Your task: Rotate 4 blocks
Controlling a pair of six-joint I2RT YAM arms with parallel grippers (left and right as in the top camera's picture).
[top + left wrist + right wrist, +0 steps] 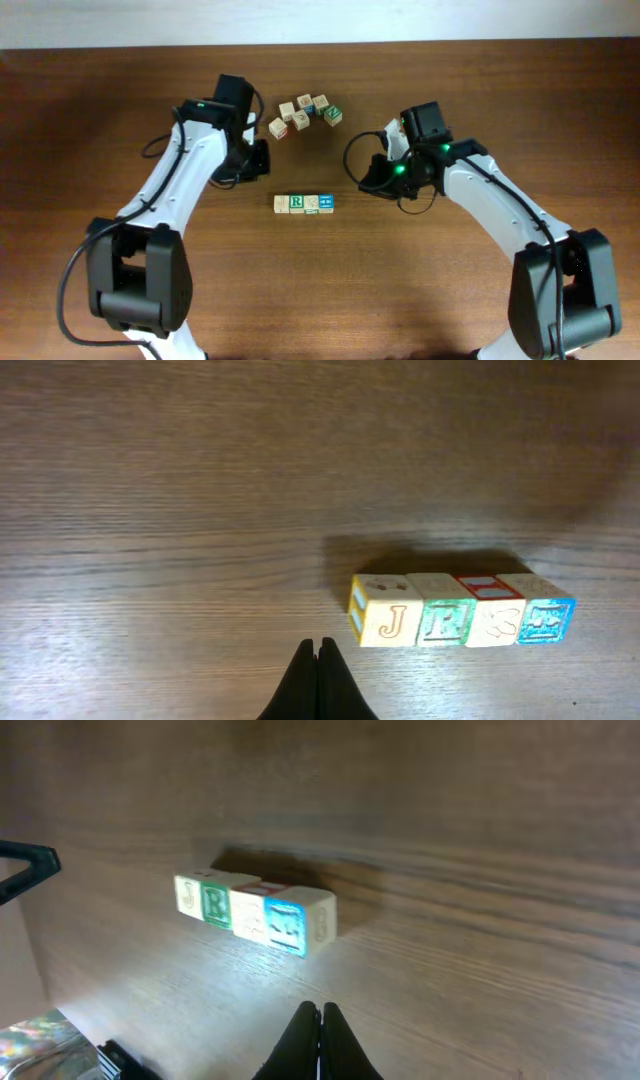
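At table [480, 90] centre, between the two arms: four blocks [304, 203] in one tight row, side faces touching. Read from the left wrist view as a pale J block [390, 618], green R block [446, 620], pale block with a red top face [492, 618] and blue block [545, 622].

Left pincer [318, 660] pressed together, empty, hanging just short of the J end. Right pincer [320, 1025] likewise pressed together, holding nothing, off the blue end and apart from it.

Judged as a pause between grips, with no block in hand. Cannot tell from here how many of the four have been turned.

Next move calls for bringing both shut pincers down to the two ends of the row. No gap between neighbours for a finger.

Around: a loose cluster of spare cubes [305, 112] at the far side of the table, green N cube [332, 115] among them, well apart from the row. Nothing lying between either pincer and the row.
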